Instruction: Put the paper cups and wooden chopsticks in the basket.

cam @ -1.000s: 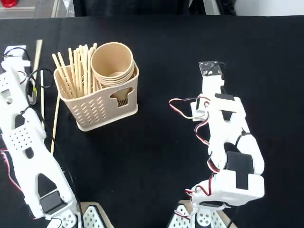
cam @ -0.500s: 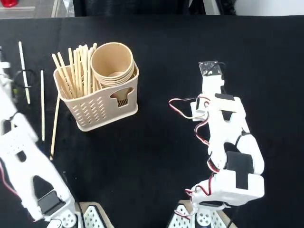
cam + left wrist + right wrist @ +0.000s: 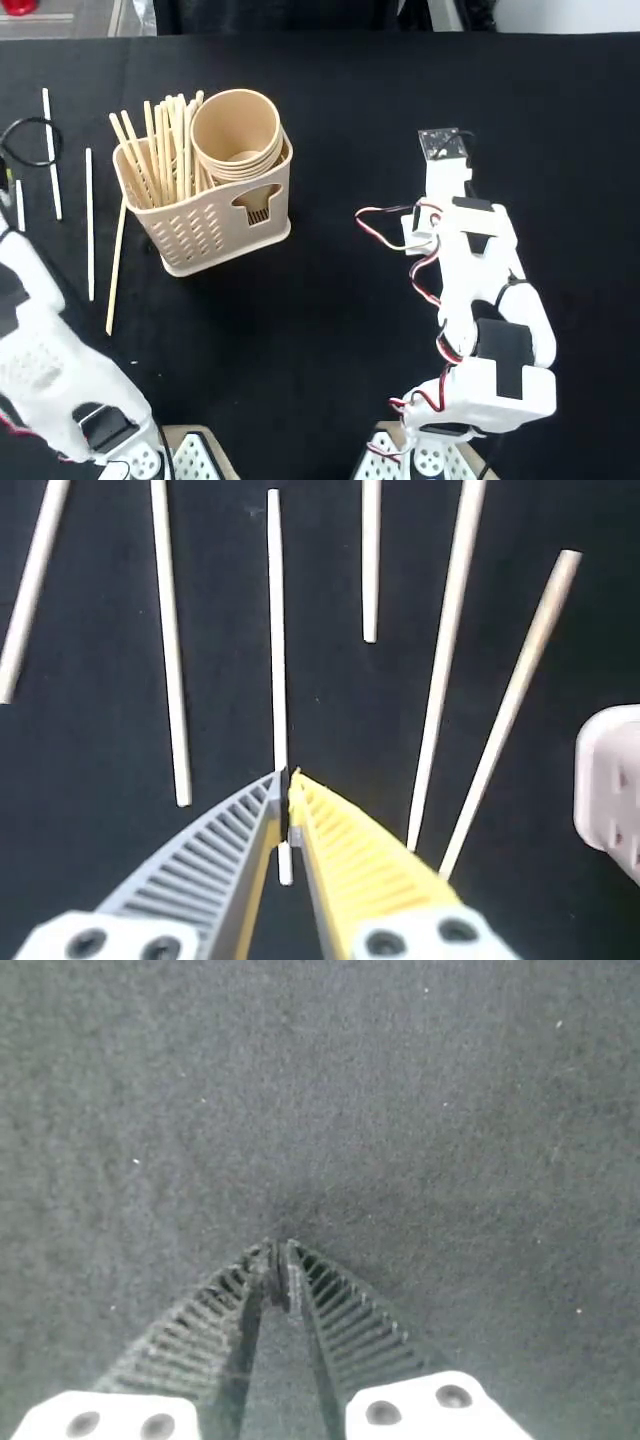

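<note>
The beige basket [image 3: 215, 228] stands at the back left, holding a stack of paper cups [image 3: 237, 130] and several wooden chopsticks [image 3: 160, 150]. My left gripper [image 3: 285, 785] is shut on one thin chopstick [image 3: 274, 630], low over the black cloth. A short piece of that stick [image 3: 18, 205] shows at the table's left edge, in front of the left arm [image 3: 30, 340]. More loose chopsticks [image 3: 88, 220] lie on the cloth between that arm and the basket. My right gripper [image 3: 277, 1260] is shut and holds nothing, resting on bare cloth at mid-right [image 3: 443, 145].
A corner of the basket [image 3: 612, 790] lies close beside the left gripper. Loose sticks [image 3: 445, 660] lie on both sides of the held one. A black cable loop [image 3: 30, 140] hangs at the far left. Bare cloth stretches between the basket and the right arm [image 3: 480, 290].
The left arm has swung left and back toward its base, uncovering the loose chopsticks. The right arm has not moved.
</note>
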Tool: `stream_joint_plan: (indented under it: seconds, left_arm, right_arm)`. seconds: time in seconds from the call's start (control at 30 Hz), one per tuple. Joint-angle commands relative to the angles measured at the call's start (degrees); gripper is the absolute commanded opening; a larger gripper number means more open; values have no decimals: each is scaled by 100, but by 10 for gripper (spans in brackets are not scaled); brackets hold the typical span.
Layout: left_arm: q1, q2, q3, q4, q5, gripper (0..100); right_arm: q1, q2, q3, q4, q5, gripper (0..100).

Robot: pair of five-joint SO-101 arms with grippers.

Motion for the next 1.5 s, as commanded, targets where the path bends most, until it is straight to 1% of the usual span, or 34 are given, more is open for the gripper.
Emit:
stream_joint_plan:
  seconds: [0.0, 0.07, 0.13, 0.2, 0.37, 0.57, 0.73, 0.8, 0.9, 1.03, 1.13, 1.2, 1.23, 1.33, 1.37, 1.4, 1.47]
  left_arm:
    - [-57, -721, 1182, -853, 35, 89]
    - [-110, -457, 1473, -1363, 53, 160]
    - [-127, -53, 1490, -1705, 62, 199]
    - [-119, 431, 1226, -1864, 70, 191]
    - [-136, 1793, -4, -1837, 70, 190]
    - [-198, 3182, -1877, -1213, 70, 190]
    - [-233, 3868, -3732, -510, 70, 188]
    - [-224, 4079, -4251, -396, 62, 188]
    - [-189, 4475, -4523, -536, 26, 188]
    - [-215, 5002, -4374, -1073, 26, 188]
    - [-215, 5363, -4233, -1213, 26, 188]
    - [-215, 5530, -4215, -1187, 26, 180]
    - [-215, 5574, -4215, -1143, 26, 157]
    - [-180, 5582, -4224, -897, 44, 30]
    - [-163, 5582, -4233, -809, 62, 27]
    - [-145, 5582, -4233, -712, 62, 44]
    - [-127, 5582, -4382, -510, 62, 25]
  right_arm:
    - [44, -66, -22, -35, 53, 13]
    - [44, -66, -22, -35, 53, 13]
    - [44, -66, -22, -35, 53, 13]
    - [44, -66, -22, -35, 53, 13]
    - [44, -66, -22, -35, 53, 13]
    - [44, -66, -22, -35, 53, 13]
    - [44, -66, -22, -35, 53, 13]
    - [44, -66, -22, -35, 53, 13]
    - [44, -66, -22, -35, 53, 13]
    - [44, -66, -22, -35, 53, 13]
    - [44, -66, -22, -35, 53, 13]
    - [44, -66, -22, -35, 53, 13]
    - [44, -66, -22, -35, 53, 13]
    - [44, -57, -22, -35, 53, 13]
    - [44, -57, -22, -44, 53, 13]
    - [44, -57, -22, -44, 53, 13]
    - [44, -57, -22, -44, 53, 13]
